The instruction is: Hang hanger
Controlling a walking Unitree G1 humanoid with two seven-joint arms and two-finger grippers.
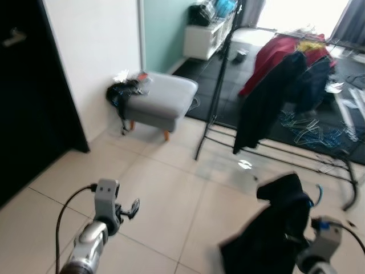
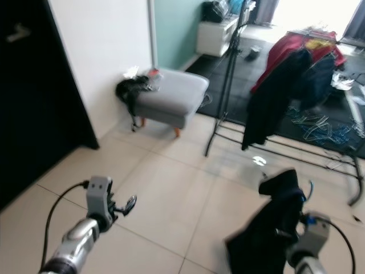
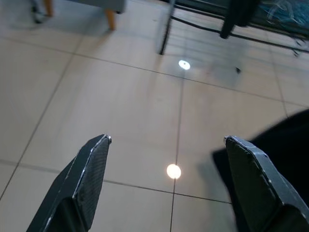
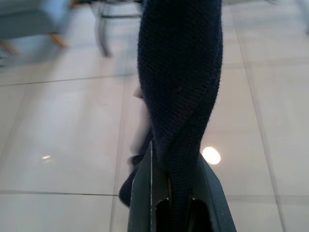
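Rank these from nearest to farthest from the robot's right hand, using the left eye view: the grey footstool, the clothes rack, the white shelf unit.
1. Clothes rack: just ahead of the right hand, which grips a dark garment.
2. Grey footstool: farther, ahead-left by the wall.
3. White shelf unit: farthest, at the back.

I see a grey padded footstool on short wooden legs (image 1: 164,100) beside the white wall (image 1: 94,51), a black bag (image 1: 121,94) slumped against it, a dark doorway (image 1: 25,91), and beige floor tiles (image 1: 171,194).
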